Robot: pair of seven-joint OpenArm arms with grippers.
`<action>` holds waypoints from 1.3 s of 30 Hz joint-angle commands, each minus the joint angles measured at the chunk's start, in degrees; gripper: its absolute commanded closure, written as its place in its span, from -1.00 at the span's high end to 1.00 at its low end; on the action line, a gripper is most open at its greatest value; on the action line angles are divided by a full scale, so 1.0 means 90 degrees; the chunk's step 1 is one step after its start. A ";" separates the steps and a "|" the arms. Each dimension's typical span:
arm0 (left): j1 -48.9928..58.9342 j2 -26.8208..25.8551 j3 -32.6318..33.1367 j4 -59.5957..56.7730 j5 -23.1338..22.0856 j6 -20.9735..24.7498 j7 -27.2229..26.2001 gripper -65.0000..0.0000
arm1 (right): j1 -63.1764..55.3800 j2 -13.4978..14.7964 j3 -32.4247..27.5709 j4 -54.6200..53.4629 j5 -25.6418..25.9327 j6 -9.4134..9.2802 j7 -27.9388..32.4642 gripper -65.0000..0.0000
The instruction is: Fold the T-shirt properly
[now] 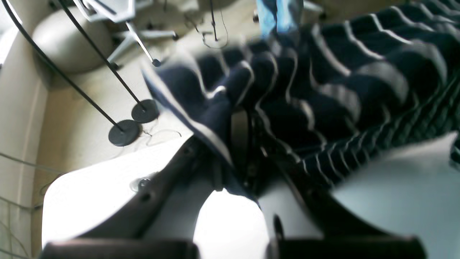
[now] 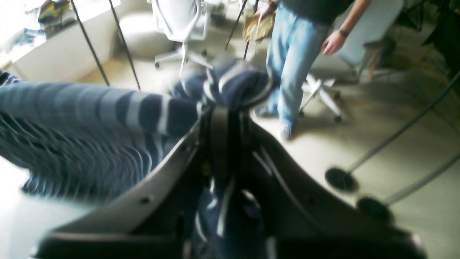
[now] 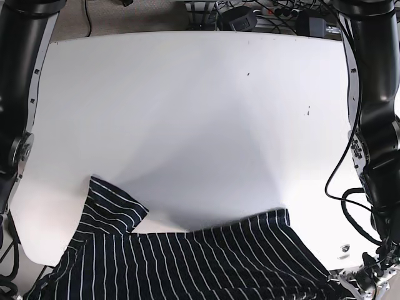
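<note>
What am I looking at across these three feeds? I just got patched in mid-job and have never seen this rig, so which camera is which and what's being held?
This is a two-armed robot folding a T-shirt, navy with thin white stripes. The base view looks straight down on a white table; the dark columns at its side edges are the arms. The robot's left arm is on that picture's right, its right arm on the left. The shirt lies along the near edge, partly running out of the picture.

The other two feeds come from cameras mounted on each wrist, looking along the pincer. In the left wrist view, the left pincer is closed on a bunch of striped cloth. In the right wrist view, the right pincer is likewise closed on a fold of the shirt. Both views are blurred. Behind the right one stands a person in jeans, beside office chairs.
</note>
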 commanded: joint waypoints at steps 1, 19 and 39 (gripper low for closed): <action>-0.0459 -0.0222 -0.0048 0.0158 -0.0214 0.0025 -0.0109 -1.00 | 0.0213 0.0183 0.0048 0.0056 0.0118 -0.0016 0.0058 -0.94; 0.7645 0.0696 -0.3878 0.7552 -0.1465 0.0025 0.2206 -1.00 | -0.9002 -0.0540 0.3223 0.4266 0.1456 -0.0065 0.0018 -0.94; 0.9980 0.0774 -0.4991 0.7797 -0.2090 0.0025 0.2196 -1.00 | -1.1297 -0.0824 0.3340 0.4862 0.1456 0.0717 0.0028 -0.93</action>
